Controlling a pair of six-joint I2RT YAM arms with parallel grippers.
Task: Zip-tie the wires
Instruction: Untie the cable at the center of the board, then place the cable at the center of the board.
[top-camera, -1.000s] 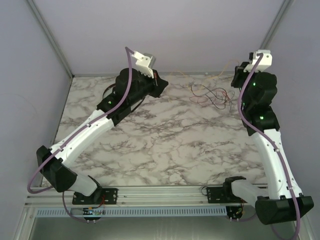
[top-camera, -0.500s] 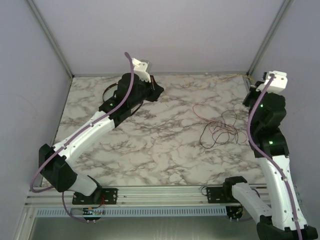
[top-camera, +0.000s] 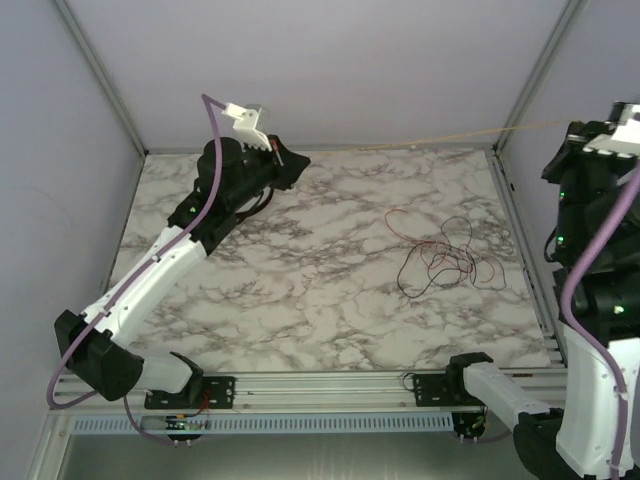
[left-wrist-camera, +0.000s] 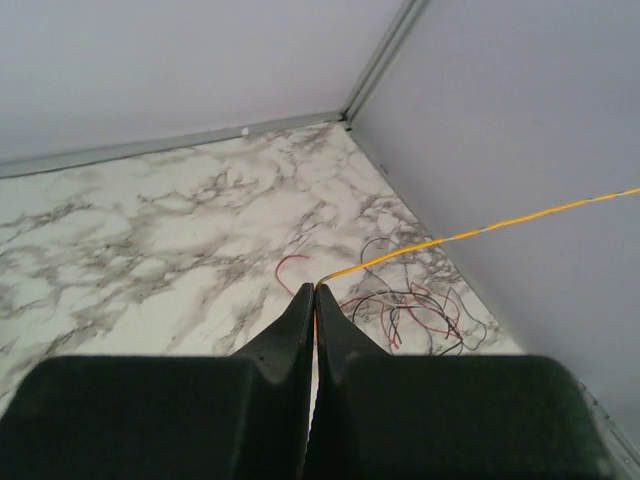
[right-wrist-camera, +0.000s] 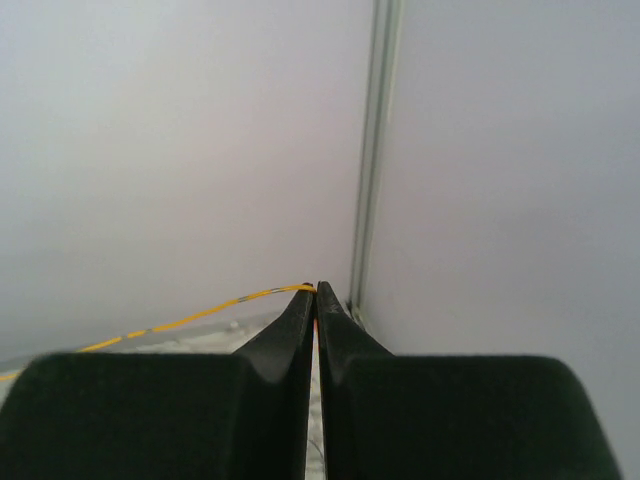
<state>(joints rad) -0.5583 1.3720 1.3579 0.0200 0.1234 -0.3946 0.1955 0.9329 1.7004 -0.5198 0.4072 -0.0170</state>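
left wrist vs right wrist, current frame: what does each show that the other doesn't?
Left wrist only: the marble table with the red and black wires lying in a loose tangle on it, beyond the left gripper.
Right wrist only: the right gripper against bare wall and a corner post; no wires visible.
Both: the view's own fingers pinched shut on a yellow strand that leaves the tips and runs off frame.

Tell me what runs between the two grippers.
A thin yellow strand, stretched from the left gripper to the right gripper, both shut on it; both wrist views show it.
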